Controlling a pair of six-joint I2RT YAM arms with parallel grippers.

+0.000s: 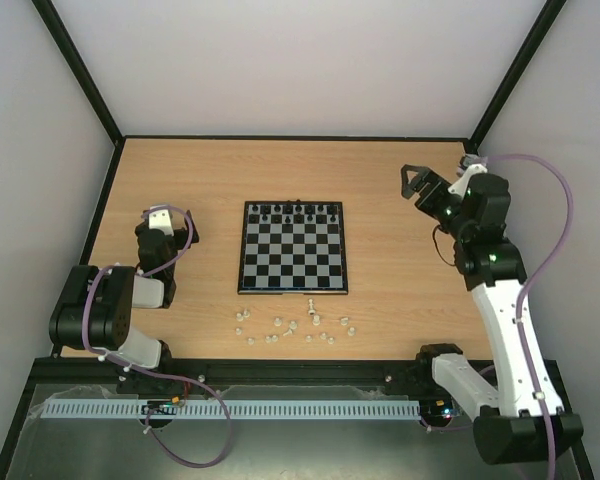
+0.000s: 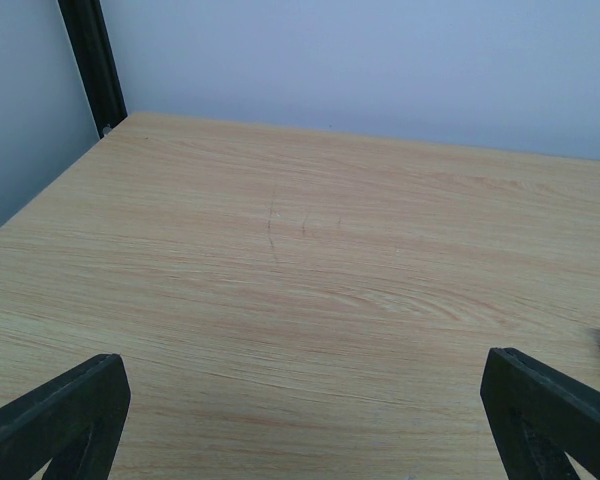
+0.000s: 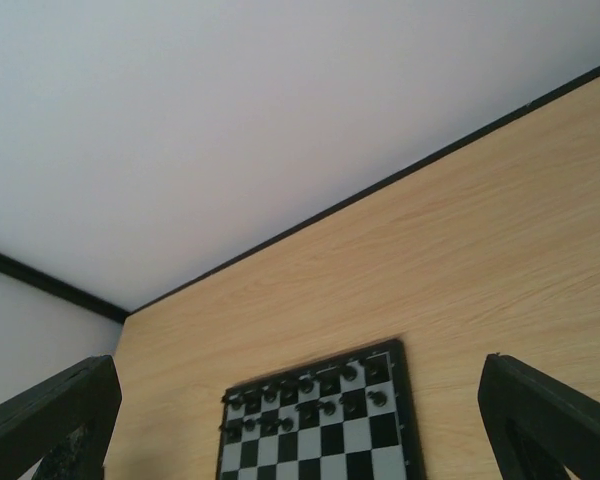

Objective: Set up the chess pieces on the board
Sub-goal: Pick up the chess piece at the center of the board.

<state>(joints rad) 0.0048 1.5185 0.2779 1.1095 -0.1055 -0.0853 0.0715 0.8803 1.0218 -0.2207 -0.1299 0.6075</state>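
Left claw (image 1: 167,212) and right claw (image 1: 413,184) both wide open, empty. Tiny cream plastic chess pieces (image 1: 292,326) scattered on light wooden desk (image 1: 400,300), beside small black-and-pale checkered board (image 1: 292,264).

Loose chess pieces (image 1: 292,325) on the surface (image 1: 180,180): too small to tell types. Same for the black pieces (image 1: 298,211) on the board (image 1: 292,248). In the right wrist view, the board's near rows are cut off by the bottom edge. Both left tool (image 2: 300,360) and right tool (image 3: 298,362) have their fingers cropped at the lower corners.

White chess pieces (image 1: 292,325) scattered before board (image 1: 293,262)
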